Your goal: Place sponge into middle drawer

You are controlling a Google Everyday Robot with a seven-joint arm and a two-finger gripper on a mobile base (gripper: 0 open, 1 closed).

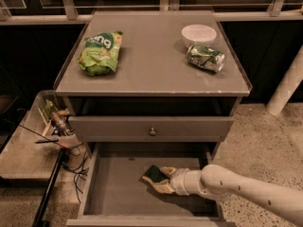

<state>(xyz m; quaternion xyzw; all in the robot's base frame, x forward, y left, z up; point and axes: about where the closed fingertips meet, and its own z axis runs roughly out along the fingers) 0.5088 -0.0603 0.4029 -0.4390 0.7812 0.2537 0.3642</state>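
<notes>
The sponge (152, 173), a small block with a dark green top, is inside the open middle drawer (116, 190), just above or on its floor near the centre right. My gripper (160, 179) reaches in from the right on a white arm. Its tan fingers (165, 188) are closed around the sponge's right end. The drawer is pulled out wide at the bottom of the grey cabinet, and the rest of its flat floor is bare.
On the cabinet top lie a light-green snack bag (100, 51), a white bowl (199, 33) and a crushed can (205, 58). Above the open drawer is a closed drawer front with a round knob (152, 131). A low cluttered shelf (54, 124) and cables (75, 167) are at the left.
</notes>
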